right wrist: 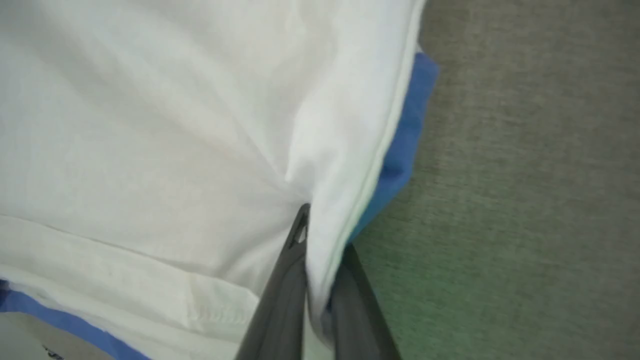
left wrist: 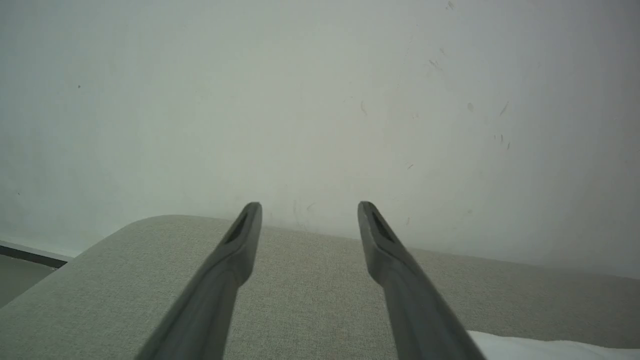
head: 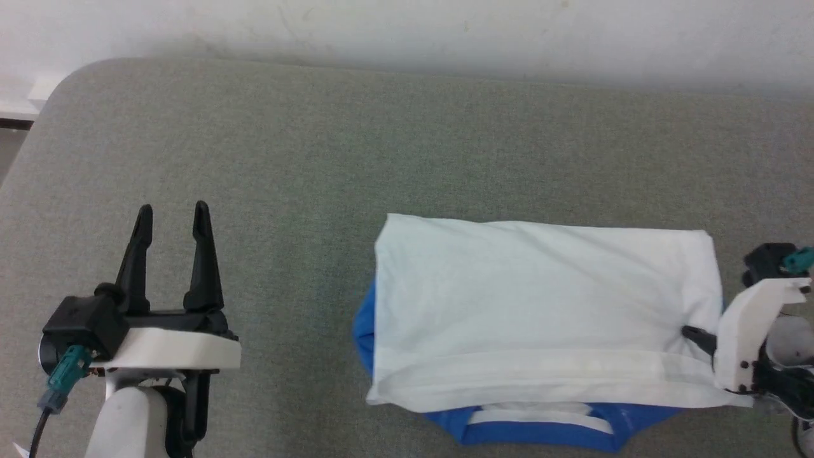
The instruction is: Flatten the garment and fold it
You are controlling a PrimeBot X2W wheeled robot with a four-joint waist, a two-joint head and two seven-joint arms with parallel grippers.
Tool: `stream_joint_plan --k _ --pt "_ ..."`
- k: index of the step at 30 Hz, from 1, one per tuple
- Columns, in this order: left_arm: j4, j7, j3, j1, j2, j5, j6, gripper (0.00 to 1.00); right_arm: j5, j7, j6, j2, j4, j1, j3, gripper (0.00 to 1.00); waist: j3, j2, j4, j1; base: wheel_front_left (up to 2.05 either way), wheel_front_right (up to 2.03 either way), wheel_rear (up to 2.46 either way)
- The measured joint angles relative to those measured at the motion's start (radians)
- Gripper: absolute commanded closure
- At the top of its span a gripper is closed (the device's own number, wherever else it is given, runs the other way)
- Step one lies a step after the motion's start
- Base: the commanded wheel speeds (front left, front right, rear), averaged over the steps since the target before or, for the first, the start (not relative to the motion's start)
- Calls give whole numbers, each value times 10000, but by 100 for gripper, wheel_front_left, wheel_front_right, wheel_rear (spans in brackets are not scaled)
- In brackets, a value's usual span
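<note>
Our right gripper (right wrist: 325, 227) pinches the right edge of the garment (head: 540, 299), jaws closed on white cloth. It lies folded on the grey table (head: 286, 159). Our left gripper (head: 173, 216) hovers apart, jaws wide.

Soft cloth garment (head: 540, 286), tabletop (head: 254, 159) — matt, coarse weave

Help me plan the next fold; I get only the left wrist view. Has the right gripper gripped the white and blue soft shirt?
Observer: Yes, the right gripper is shut on the soft white shirt with bright blue sleeves, pinching its near right corner.
Operator: How does it lie?
Observer: Folded into a wide white rectangle on the grey-green fabric surface, blue peeking out at its left and near edges.
Operator: And my left gripper?
Observer: The left gripper hangs apart from the shirt, off its left side.
</note>
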Motion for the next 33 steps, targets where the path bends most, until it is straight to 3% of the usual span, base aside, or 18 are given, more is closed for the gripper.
stream_joint_plan --k 5,11,23,28,33 --pt "151 0 132 13 -190 98 -163 0 -1035 190 -4 -320 255 196 -949 100 -125 0 -120 0 0 0 0" --pt "364 0 148 40 -336 213 -267 0 -2015 677 -13 -360 -320 302 -1099 100 -354 0 -188 0 0 0 0" --pt "460 0 184 447 -389 349 -424 0 -1695 1509 -17 -276 -4309 675 500 100 -861 0 -205 0 0 0 0" --pt "474 0 88 461 -431 351 -433 0 -1685 1425 -17 219 -4546 511 1570 100 -906 0 -100 -1 0 0 0" --pt "508 0 -111 446 -458 353 -516 0 -1680 1064 -17 621 -3958 -61 2495 100 -848 0 135 0 0 0 0"
